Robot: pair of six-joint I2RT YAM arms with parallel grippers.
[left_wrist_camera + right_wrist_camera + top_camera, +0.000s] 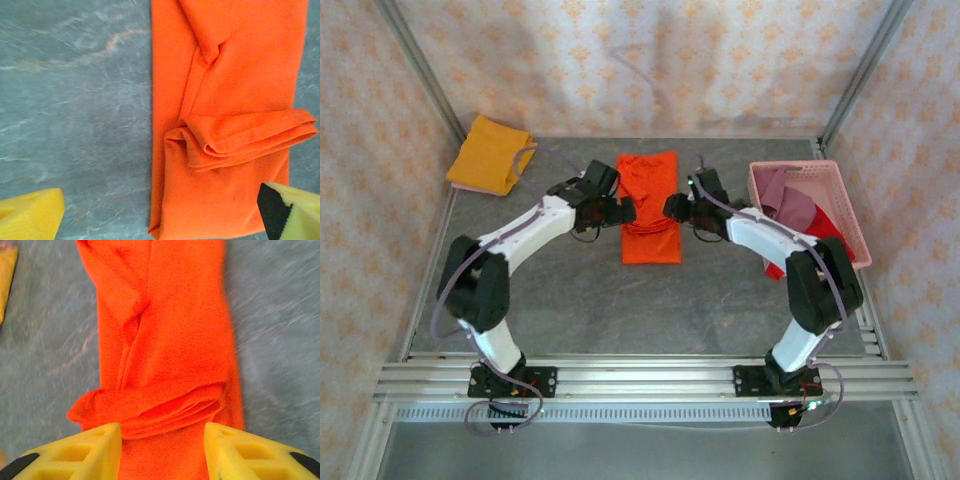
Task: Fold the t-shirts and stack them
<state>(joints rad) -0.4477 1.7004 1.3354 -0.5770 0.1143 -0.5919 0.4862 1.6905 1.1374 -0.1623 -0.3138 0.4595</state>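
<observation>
Overhead: my left claw (623, 211) and right claw (673, 208) flank the orange shirt (650, 178); wrist views show the left spread wide, the right half open, the shirt bunched midway.

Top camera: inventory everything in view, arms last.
Orange t-shirt: one, bright orange, table centre, folded into a long strip.
Mustard t-shirt: one, mustard yellow, folded, far left corner.
Basket: one, pink lattice, far right.
Mauve t-shirt: one, dusty mauve, in the basket.
Red t-shirt: one, red, hanging over the basket's near edge.
Table: one, grey, under everything.
Left gripper: one, yellow fingers, open over the orange t-shirt.
Right gripper: one, yellow fingers, open over the orange t-shirt.
</observation>
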